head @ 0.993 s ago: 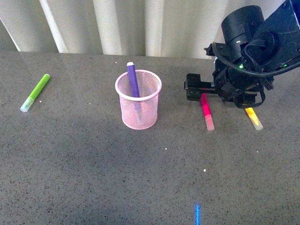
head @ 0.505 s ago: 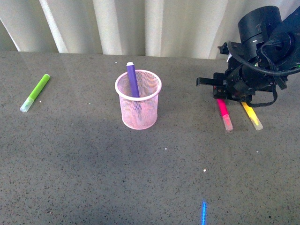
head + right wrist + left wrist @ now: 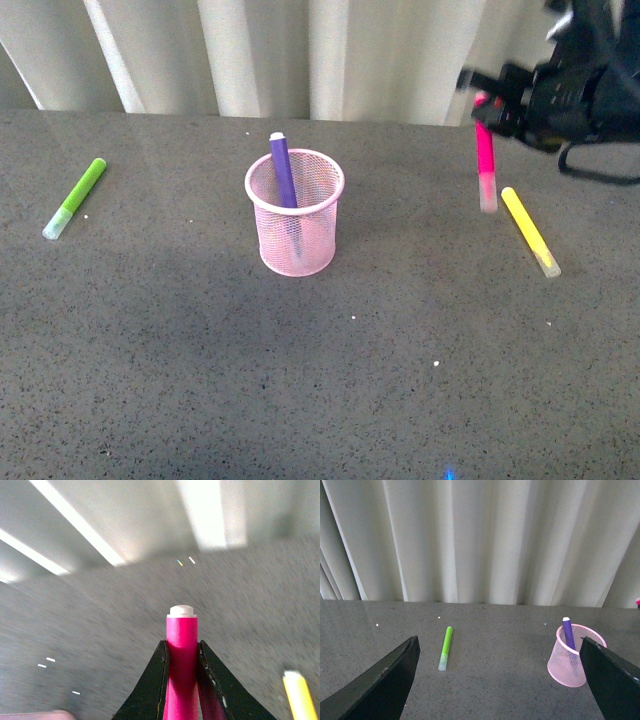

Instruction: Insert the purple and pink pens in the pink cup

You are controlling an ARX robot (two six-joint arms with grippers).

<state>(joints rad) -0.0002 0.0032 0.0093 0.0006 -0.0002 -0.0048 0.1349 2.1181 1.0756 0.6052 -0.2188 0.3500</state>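
Note:
The pink cup [image 3: 295, 212] stands upright mid-table with the purple pen [image 3: 283, 170] leaning inside it, its top above the rim. Both also show in the left wrist view, the cup [image 3: 574, 656] and the purple pen [image 3: 568, 633]. My right gripper [image 3: 488, 110] is shut on the pink pen [image 3: 485, 165] and holds it hanging nearly upright in the air, well right of the cup. The right wrist view shows the pink pen [image 3: 181, 660] clamped between the two black fingers [image 3: 155, 680]. My left gripper [image 3: 500, 680] is open and empty, above the table left of the cup.
A lime green marker [image 3: 75, 198] lies at the far left of the grey table. A yellow marker [image 3: 530, 231] lies at the right, just below the held pen. White curtains hang behind the table's far edge [image 3: 300, 116].
My right gripper has lifted the pink pen off the table and risen up and to the right. The pen now hangs in the air. The cup and purple pen have not moved.

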